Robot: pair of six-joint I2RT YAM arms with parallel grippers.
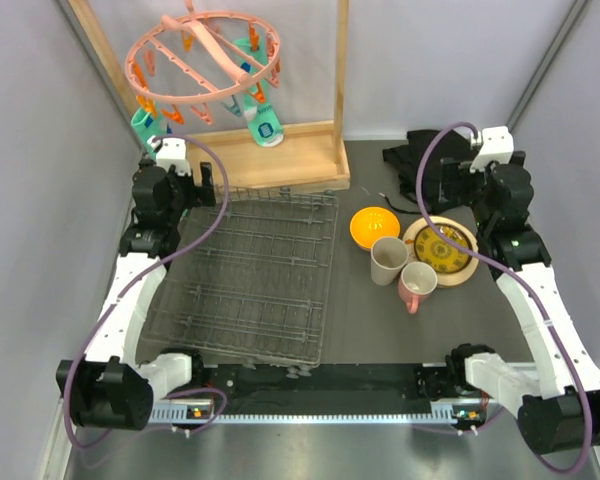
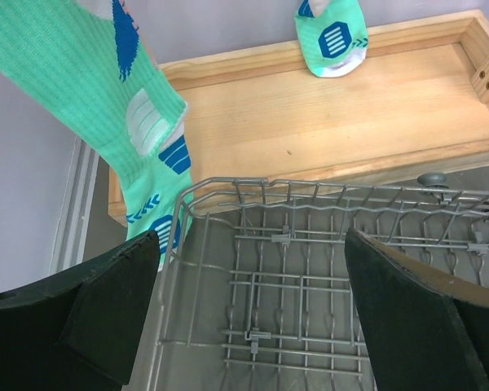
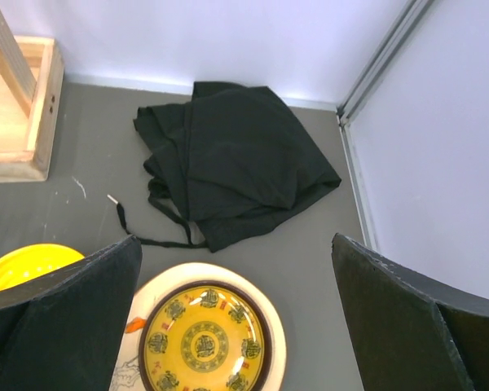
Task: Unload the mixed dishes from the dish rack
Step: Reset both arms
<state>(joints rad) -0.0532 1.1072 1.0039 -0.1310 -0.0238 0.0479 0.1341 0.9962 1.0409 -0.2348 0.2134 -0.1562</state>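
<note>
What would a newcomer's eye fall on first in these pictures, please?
Probably the pink peg hanger with its green socks, hanging in the wooden frame at the back left. Next, right of the dish rack, stand an orange bowl, a beige cup, a pink mug and a yellow patterned plate. The rack itself shows no dishes, and a black cloth lies crumpled at the back right.

Black cloth (image 3: 236,163) lies near the wooden frame (image 1: 280,160).
</note>
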